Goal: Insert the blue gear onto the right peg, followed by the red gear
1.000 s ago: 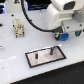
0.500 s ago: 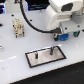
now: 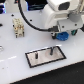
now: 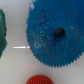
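The blue gear [image 4: 52, 31] fills most of the wrist view, lying flat on the white table with its centre hole showing. Part of the red gear [image 4: 39, 80] shows at the frame's edge, apart from it. In the exterior view, my gripper [image 3: 60, 32] hangs just above the blue gear [image 3: 64, 36], at the exterior view's right. The red gear is hidden there. The right peg [image 3: 50, 50] stands upright on the white black-bordered plate [image 3: 45, 59], nearer the camera than the gripper. No fingers show in the wrist view.
The left peg [image 3: 36, 54] stands on the same plate. A beige and black block [image 3: 19, 26] stands at the exterior view's left. A green object [image 4: 2, 30] lies beside the blue gear. Dark and blue clutter lines the back.
The arm has shifted slightly over the blue gear. The gears and the plate have not moved.
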